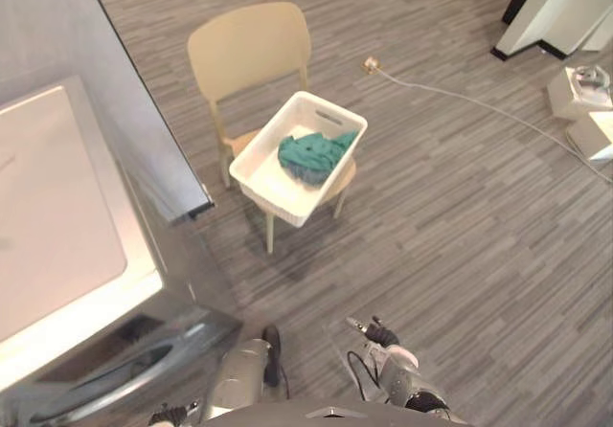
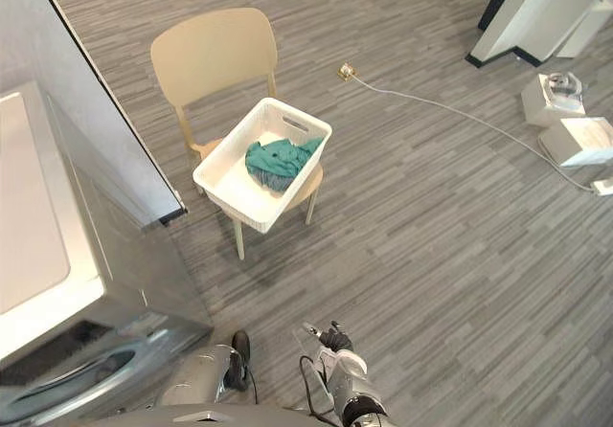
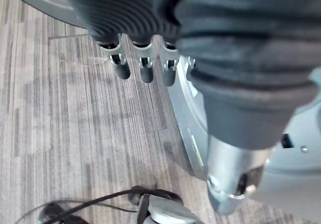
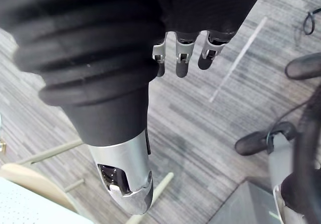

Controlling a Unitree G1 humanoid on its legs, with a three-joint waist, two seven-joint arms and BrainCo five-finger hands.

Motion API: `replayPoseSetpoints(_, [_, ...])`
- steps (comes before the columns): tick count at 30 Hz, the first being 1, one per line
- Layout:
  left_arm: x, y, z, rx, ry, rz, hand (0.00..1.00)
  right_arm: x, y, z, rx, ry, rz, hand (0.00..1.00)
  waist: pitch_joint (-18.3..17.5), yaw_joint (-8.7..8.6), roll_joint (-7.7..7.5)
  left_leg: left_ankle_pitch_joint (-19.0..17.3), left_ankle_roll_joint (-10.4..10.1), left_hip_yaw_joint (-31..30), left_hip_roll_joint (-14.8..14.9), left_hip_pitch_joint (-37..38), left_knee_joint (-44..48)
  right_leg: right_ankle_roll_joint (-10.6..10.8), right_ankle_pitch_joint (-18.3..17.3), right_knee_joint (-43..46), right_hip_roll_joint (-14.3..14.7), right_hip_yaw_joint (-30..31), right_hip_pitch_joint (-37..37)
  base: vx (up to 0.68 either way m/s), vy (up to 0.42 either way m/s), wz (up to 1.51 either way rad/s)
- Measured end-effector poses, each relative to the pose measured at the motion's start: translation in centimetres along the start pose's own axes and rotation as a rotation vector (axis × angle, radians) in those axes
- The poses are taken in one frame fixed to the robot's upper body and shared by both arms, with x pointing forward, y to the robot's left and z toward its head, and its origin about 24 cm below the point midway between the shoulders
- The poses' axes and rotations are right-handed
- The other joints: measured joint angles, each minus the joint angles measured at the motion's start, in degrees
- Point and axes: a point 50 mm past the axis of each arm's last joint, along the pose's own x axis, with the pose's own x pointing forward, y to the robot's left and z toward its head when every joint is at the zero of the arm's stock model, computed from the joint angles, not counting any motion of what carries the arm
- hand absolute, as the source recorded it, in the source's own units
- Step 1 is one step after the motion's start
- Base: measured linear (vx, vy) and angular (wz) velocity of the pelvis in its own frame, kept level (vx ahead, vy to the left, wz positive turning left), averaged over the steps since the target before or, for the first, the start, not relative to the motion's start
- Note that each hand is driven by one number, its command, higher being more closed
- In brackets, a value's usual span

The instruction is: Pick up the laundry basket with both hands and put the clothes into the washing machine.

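- the fingers [image 3: 145,72] of my left hand [image 3: 235,128] hang straight and loose with nothing in them. the fingers [image 4: 181,63] of my right hand [image 4: 115,133] hang the same way, empty. both hands are well above the floor [image 1: 460,255].
- the washing machine [image 1: 77,283] stands at my far left, white top up. i cannot tell whether its door is open, so i should check that before i carry anything over.
- a tall grey panel [image 1: 105,73] rises beside the machine, between it and the chair. when i swing the load left i should keep clear of its edge.
- the pale chair [image 1: 251,49] stands ahead, well apart from both hands. the white laundry basket [image 1: 271,200] rests askew on its seat, and the green clothes [image 1: 311,156] are bunched toward its far end.
- i judge the step in hand to be the approach, with nothing grasped yet. to do it well i step closer and square up to the basket. then i bring one hand to each short end and curl my fingers under the rim or into a handle slot [image 1: 331,117]. i lift level so the clothes stay in.
- the chair's back stands close behind the basket and may crowd the hand that reaches the far end.
- to the right a white cable [image 1: 479,106] runs over the floor toward some white boxes [image 1: 584,111]. both are well apart from my path, so i judge them no hindrance.
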Motion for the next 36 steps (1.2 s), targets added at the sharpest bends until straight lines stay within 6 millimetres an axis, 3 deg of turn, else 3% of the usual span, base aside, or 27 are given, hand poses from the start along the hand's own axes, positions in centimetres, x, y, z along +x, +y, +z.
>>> replayPoseSetpoints(1, [0.0,0.2,-0.3,-0.002,0.009,0.006,0.0,0.0,0.2,-0.5,-0.011,0.019,0.011,0.0,-0.1,0.16,-0.43,-1.6,-0.2,0.7,0.0,3.4,-0.7,5.9,-0.6,14.2,-1.4,0.6,-4.8,0.29,0.043,-0.28])
replayPoseSetpoints(2, [0.0,0.3,-0.3,-0.001,0.008,0.009,0.0,-0.1,0.2,-0.8,-0.019,0.03,0.015,0.0,-0.2,0.02,-0.56,-2.4,-0.5,0.8,0.1,4.8,-0.8,9.1,0.3,21.1,-2.0,0.7,-7.2,0.36,0.031,-0.12])
replayPoseSetpoints(3, [0.0,0.3,0.2,0.002,-0.01,0.011,0.0,-0.2,0.0,-1.3,-0.026,0.044,0.016,0.0,0.0,-0.78,-0.26,-3.5,-0.5,0.2,0.0,6.9,-0.6,10.6,1.5,32.6,-2.8,0.9,-11.9,0.42,-0.018,0.26])
replayPoseSetpoints(5, [0.2,0.0,2.0,0.028,-0.064,0.004,0.0,-0.4,-0.8,-1.7,-0.008,0.053,-0.007,0.0,0.1,-2.61,-0.97,-3.8,-0.5,-1.9,-0.5,9.9,-1.2,10.1,0.1,41.8,-5.7,-1.4,-17.7,0.34,-0.052,0.5])
replayPoseSetpoints(6, [0.2,-0.2,2.4,0.029,-0.069,0.004,0.0,-0.4,-1.1,-1.7,0.003,0.053,-0.02,0.0,0.2,-2.93,-0.76,-3.8,-0.5,-2.5,-0.5,10.7,-1.6,9.3,-0.6,41.7,-7.2,-2.3,-18.8,0.21,-0.076,0.48])
replayPoseSetpoints(8, [0.1,-0.6,2.6,0.022,-0.066,0.013,0.0,-0.7,-3.5,-1.6,0.045,0.032,-0.093,0.0,0.4,-4.03,-0.26,-4.6,-1.9,-6.9,-0.4,12.2,-2.2,1.6,-2.9,35.3,-15.3,-6.1,-22.3,0.25,-0.128,0.67])
replayPoseSetpoints(9, [0.1,-0.8,3.0,0.02,-0.076,0.013,0.0,-0.8,-4.2,-1.6,0.063,0.032,-0.118,0.0,0.4,-4.05,-0.22,-4.9,-2.5,-8.2,-0.3,12.3,-2.0,1.2,-2.7,32.1,-16.8,-5.3,-22.6,0.22,-0.209,1.0])
replayPoseSetpoints(10, [0.2,-1.0,3.9,0.019,-0.099,0.008,0.0,-1.2,-5.4,-2.1,0.105,0.042,-0.164,0.0,0.4,-4.0,-0.08,-5.8,-3.8,-11.1,0.3,12.3,-1.3,0.9,-1.7,25.1,-17.7,-0.2,-22.6,0.19,-0.298,1.11])
replayPoseSetpoints(12, [0.2,-0.7,4.4,0.021,-0.114,0.023,0.0,-1.9,-6.5,-3.5,0.173,0.073,-0.211,0.0,0.4,-4.45,-0.1,-7.8,-6.4,-15.3,1.6,12.1,0.6,2.0,1.2,14.8,-17.0,11.0,-21.4,0.16,-0.382,1.04])
replayPoseSetpoints(13, [0.3,0.4,4.2,0.026,-0.116,0.06,0.0,-2.1,-6.6,-4.1,0.206,0.089,-0.225,0.0,0.1,-4.92,-0.49,-9.6,-8.6,-17.0,3.1,11.8,2.3,4.6,3.7,9.9,-16.3,15.5,-20.1,0.1,-0.525,0.75])
replayPoseSetpoints(14, [0.4,1.6,3.9,0.035,-0.122,0.085,0.0,-2.2,-6.6,-4.9,0.206,0.129,-0.229,0.0,-0.5,-5.2,-1.21,-11.2,-10.6,-18.6,5.1,12.6,3.2,7.7,5.8,7.6,-15.9,14.2,-19.2,0.15,-0.731,0.61])
replayPoseSetpoints(15, [0.4,2.1,3.8,0.034,-0.123,0.094,0.0,-2.3,-6.6,-5.2,0.203,0.142,-0.229,0.0,-1.1,-5.18,-1.75,-11.8,-11.7,-19.0,6.2,12.9,3.4,7.3,6.8,7.1,-15.2,12.7,-18.9,0.18,-0.844,0.31])
replayPoseSetpoints(16, [0.2,2.5,2.9,0.014,-0.114,0.103,0.0,-2.3,-6.6,-5.6,0.182,0.166,-0.224,0.0,-2.5,-4.53,-1.55,-12.5,-13.6,-19.7,9.4,13.7,3.1,8.9,6.0,7.5,-12.2,10.7,-18.9,0.21,-0.715,0.24])
replayPoseSetpoints(17, [0.1,1.6,2.4,-0.021,-0.102,0.079,0.0,-2.1,-6.9,-4.9,0.166,0.15,-0.227,0.0,-3.8,-4.75,0.39,-11.5,-12.6,-21.5,12.5,12.3,6.1,6.2,4.7,7.9,-9.1,7.6,-18.4,0.21,-0.658,0.59])
replayPoseSetpoints(18, [-0.1,-0.2,2.2,-0.058,-0.098,0.03,0.0,-2.2,-7.8,-4.5,0.152,0.139,-0.246,0.0,-3.8,-5.67,1.52,-6.5,-5.2,-21.8,14.6,6.0,13.9,4.4,4.4,6.7,-7.5,3.5,-16.7,0.19,-0.597,0.9])
replayPoseSetpoints(19, [-0.2,-0.9,2.2,-0.087,-0.095,0.011,0.0,-2.3,-8.2,-4.3,0.147,0.134,-0.255,0.0,-3.4,-5.68,1.62,-1.5,-1.1,-19.3,16.7,2.7,17.9,3.0,4.8,4.4,-6.3,1.0,-14.4,0.18,-0.583,0.94])
replayPoseSetpoints(20, [-0.2,-0.9,2.4,-0.091,-0.097,0.006,0.0,-2.4,-8.4,-4.4,0.144,0.135,-0.261,0.0,-3.2,-5.45,1.85,0.7,-0.4,-16.5,18.5,1.6,19.9,2.0,5.4,2.7,-5.5,-0.5,-12.6,0.21,-0.612,1.03])
replayPoseSetpoints(21, [-0.1,-0.9,2.6,-0.079,-0.105,-0.003,0.0,-2.6,-8.8,-4.6,0.137,0.145,-0.272,0.0,-2.5,-4.59,1.36,0.4,-0.4,-3.8,21.7,-0.1,26.3,-0.7,6.8,-2.7,-5.3,-4.7,-6.7,0.19,-0.453,0.81])
replayPoseSetpoints(22, [-0.1,-0.9,2.6,-0.073,-0.107,-0.005,0.0,-2.6,-8.9,-4.6,0.135,0.144,-0.272,0.0,-2.4,-4.65,1.21,0.2,-0.5,-2.0,21.8,-0.1,26.8,-0.9,7.1,-3.7,-5.3,-5.4,-5.9,0.2,-0.486,1.16])
replayPoseSetpoints(23, [-0.1,-1.0,2.8,-0.042,-0.115,-0.011,0.0,-2.6,-9.0,-4.4,0.137,0.139,-0.277,0.0,-2.5,-4.97,0.94,-0.6,-1.6,5.1,21.3,-0.1,27.4,-1.5,7.8,-7.4,-5.3,-9.2,-2.8,0.1,-0.223,0.91])
replayPoseSetpoints(24, [-0.1,-1.0,2.8,-0.033,-0.116,-0.016,0.0,-2.6,-9.1,-4.3,0.142,0.134,-0.28,0.0,-2.6,-5.08,0.95,-1.1,-2.3,7.9,20.6,-0.1,26.6,-1.7,8.0,-8.6,-5.0,-10.9,-1.9,0.13,-0.299,1.55])
replayPoseSetpoints(25, [-0.1,-1.3,3.4,-0.018,-0.129,-0.034,0.0,-2.5,-9.3,-4.0,0.168,0.123,-0.29,0.0,-2.6,-5.23,1.16,-2.6,-4.4,13.8,17.8,0.4,20.9,-2.3,8.4,-10.8,-3.9,-14.8,-0.3,0.11,-0.199,1.29])
replayPoseSetpoints(27, [-0.1,-1.7,3.5,0.018,-0.131,-0.049,0.0,-2.3,-9.4,-3.5,0.203,0.106,-0.303,0.0,-2.6,-5.09,1.18,-3.2,-5.8,15.8,12.4,2.0,10.4,-2.4,8.5,-11.0,-3.6,-18.3,-0.7,0.14,-0.204,1.14])
replayPoseSetpoints(29, [0.0,-1.5,2.5,0.056,-0.079,-0.065,0.0,-1.9,-8.8,-2.8,0.262,0.078,-0.31,0.0,-2.7,-5.03,0.87,4.2,-0.6,19.1,6.2,6.7,-6.5,-2.6,8.4,-10.8,-3.1,-20.2,-1.3,0.1,-0.118,0.83])
replayPoseSetpoints(32, [0.1,-0.6,2.0,0.018,-0.055,-0.036,0.0,-1.6,-6.2,-2.6,0.301,0.032,-0.243,0.0,-2.4,-3.82,-1.74,8.8,-1.3,18.3,2.6,10.9,-16.4,-2.3,8.7,-10.3,-4.2,-19.9,-1.1,0.04,-0.039,0.32])
replayPoseSetpoints(34, [0.1,-0.5,1.5,0.013,-0.039,-0.029,0.0,-1.4,-4.7,-2.8,0.282,0.04,-0.195,0.0,-2.8,-4.02,-1.48,9.7,-2.1,17.2,1.4,12.7,-20.0,-2.2,8.6,-8.3,-4.6,-20.0,-1.3,-0.02,0.018,0.17])
replayPoseSetpoints(36, [0.1,-0.9,1.3,0.029,-0.03,-0.04,0.0,-1.3,-3.4,-2.8,0.239,0.048,-0.142,0.0,-2.9,-4.1,-0.3,9.6,-2.2,16.9,1.1,14.2,-22.4,-1.2,7.0,0.6,-6.3,-19.5,-4.6,-0.04,0.069,0.1])
